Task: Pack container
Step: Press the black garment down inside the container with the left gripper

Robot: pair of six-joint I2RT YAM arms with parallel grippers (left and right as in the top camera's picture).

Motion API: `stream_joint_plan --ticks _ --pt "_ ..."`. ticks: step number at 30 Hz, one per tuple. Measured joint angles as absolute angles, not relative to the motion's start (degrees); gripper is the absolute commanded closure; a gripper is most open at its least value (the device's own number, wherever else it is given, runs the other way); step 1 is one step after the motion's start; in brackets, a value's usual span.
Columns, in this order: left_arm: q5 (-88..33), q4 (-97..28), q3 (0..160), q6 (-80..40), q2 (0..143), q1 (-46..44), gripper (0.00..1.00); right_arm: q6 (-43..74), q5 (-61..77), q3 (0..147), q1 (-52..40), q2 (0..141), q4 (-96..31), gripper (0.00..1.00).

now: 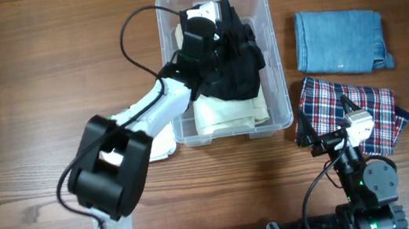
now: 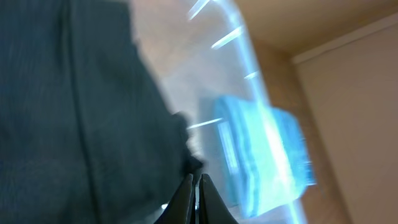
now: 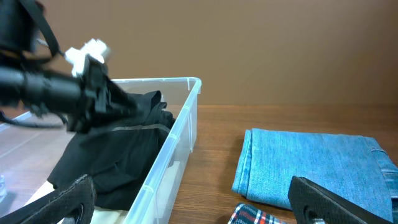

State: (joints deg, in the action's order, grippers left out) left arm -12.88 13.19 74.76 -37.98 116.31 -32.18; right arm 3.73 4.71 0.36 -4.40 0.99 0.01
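The clear container (image 1: pixel 279 57) stands at the top middle, with a cream cloth (image 1: pixel 228 115) on its floor and a black garment (image 1: pixel 238 66) on top. My left gripper (image 1: pixel 204 21) is inside the container, over its far end. In the left wrist view its jaws (image 2: pixel 194 180) are shut, pinching the edge of the black garment (image 2: pixel 74 112). My right gripper (image 1: pixel 354 122) is open and empty above a plaid cloth (image 1: pixel 369 105). In the right wrist view, the right gripper (image 3: pixel 199 208) faces the container wall (image 3: pixel 177 140).
A folded blue denim piece (image 1: pixel 337 40) lies right of the container and also shows in the right wrist view (image 3: pixel 311 165). The plaid cloth lies in front of the denim. A cream cloth corner (image 1: pixel 163 147) sticks out at the container's front left.
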Motion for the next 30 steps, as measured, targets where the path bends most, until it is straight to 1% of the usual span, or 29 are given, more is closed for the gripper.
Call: stream_joint_plan --ticks 6,11,16,18,21,25,26,28,29,30 --pt "-13.17 13.32 75.33 -35.77 122.04 -32.21 0.93 3.73 4.71 0.36 -4.4 0.99 0.01 0.0" --pt "-13.37 10.55 76.64 -34.3 122.17 -32.21 0.92 3.73 4.71 0.36 -4.4 0.99 0.01 0.0" --pt "-16.67 12.88 76.47 -33.47 122.15 -31.73 0.91 3.73 4.71 0.38 -4.4 0.99 -0.01 0.0" --pt "-18.57 13.37 76.18 -33.69 121.62 -31.03 0.85 3.73 4.71 0.36 -4.4 0.99 0.01 0.0" --pt "-19.86 12.36 75.55 -34.92 118.28 -29.85 0.84 3.73 4.71 0.36 -4.4 0.99 -0.01 0.0" --pt "-20.53 6.02 75.37 -36.12 107.39 -27.73 0.83 3.73 4.71 0.36 -4.4 0.99 0.01 0.0" --pt "-20.88 3.6 75.37 -36.14 102.28 -26.92 0.83 3.73 4.71 0.38 -4.4 0.99 0.01 0.0" --pt "-20.73 -5.89 75.94 -36.34 95.44 -25.76 0.82 3.73 4.71 0.36 -4.4 0.99 -0.01 0.0" --pt "-20.14 -9.76 75.99 -36.36 92.99 -25.34 0.78 3.73 4.71 0.36 -4.4 0.99 0.01 0.0" --pt "-18.83 -16.21 76.09 -36.38 89.6 -24.64 0.76 3.73 4.71 0.36 -4.4 0.99 -0.01 0.0"
